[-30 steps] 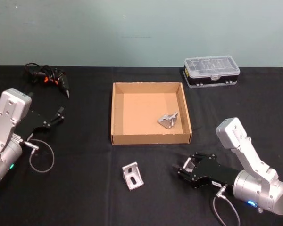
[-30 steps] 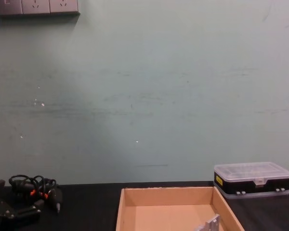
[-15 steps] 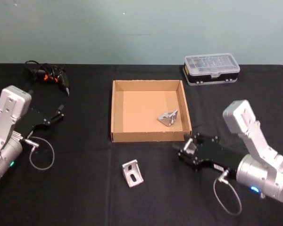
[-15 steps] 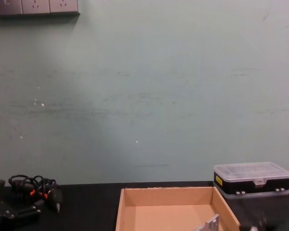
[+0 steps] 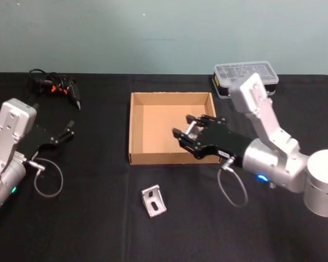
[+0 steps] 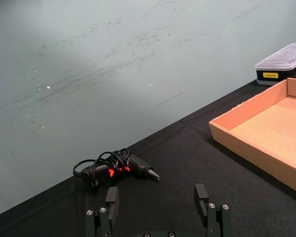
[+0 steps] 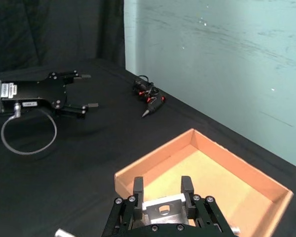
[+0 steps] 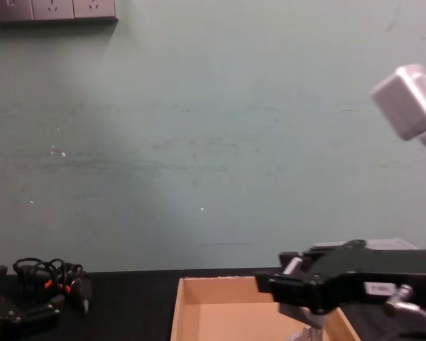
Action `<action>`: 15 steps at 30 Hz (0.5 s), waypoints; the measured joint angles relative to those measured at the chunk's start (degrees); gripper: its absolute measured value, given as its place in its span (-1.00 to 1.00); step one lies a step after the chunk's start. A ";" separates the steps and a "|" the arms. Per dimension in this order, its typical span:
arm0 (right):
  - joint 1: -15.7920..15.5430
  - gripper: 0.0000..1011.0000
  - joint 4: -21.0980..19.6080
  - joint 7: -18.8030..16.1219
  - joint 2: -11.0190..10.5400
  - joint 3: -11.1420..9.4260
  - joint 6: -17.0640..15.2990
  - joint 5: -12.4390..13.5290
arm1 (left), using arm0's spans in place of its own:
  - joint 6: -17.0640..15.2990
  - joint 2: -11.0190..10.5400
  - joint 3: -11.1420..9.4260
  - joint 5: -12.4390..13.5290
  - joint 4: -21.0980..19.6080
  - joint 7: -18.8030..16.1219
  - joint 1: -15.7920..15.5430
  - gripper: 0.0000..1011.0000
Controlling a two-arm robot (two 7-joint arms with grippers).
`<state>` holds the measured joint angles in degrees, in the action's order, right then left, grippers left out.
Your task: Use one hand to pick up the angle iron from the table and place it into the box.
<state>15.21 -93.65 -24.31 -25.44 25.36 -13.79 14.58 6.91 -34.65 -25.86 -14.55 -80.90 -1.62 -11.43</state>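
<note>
We're hovering R pincer [image 5: 187, 132], fingers closed on an angle iron, over box [image 5: 135, 130]; loose angle iron [image 5: 153, 202] lying nearer us on bench, front-left of pincer. L pincer [image 5: 70, 129] parked, fingers apart.

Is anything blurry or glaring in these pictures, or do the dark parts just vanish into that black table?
Head view: even light, no glare; the right hand looks slightly soft above the tan cardboard box. Chest view: that hand's black body looms large and soft. Left wrist view: the left hand's black fingers blend into the matte black table.
</note>
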 joint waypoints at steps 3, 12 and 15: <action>2.58 -0.10 2.89 -0.26 1.85 1.34 -0.22 -0.63 | 0.00 0.00 0.00 0.00 0.00 0.00 0.00 0.98; 8.61 -0.10 11.59 -1.12 6.25 3.63 -0.30 -1.51 | 0.00 0.00 0.00 0.00 0.00 0.00 0.00 0.98; 10.47 -0.10 14.85 -1.61 7.54 4.27 -0.09 -1.69 | 0.00 0.00 0.00 0.00 0.00 0.00 0.00 0.98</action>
<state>25.68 -78.81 -25.92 -17.91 29.63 -13.88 12.90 6.90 -34.64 -25.86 -14.55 -80.90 -1.62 -11.43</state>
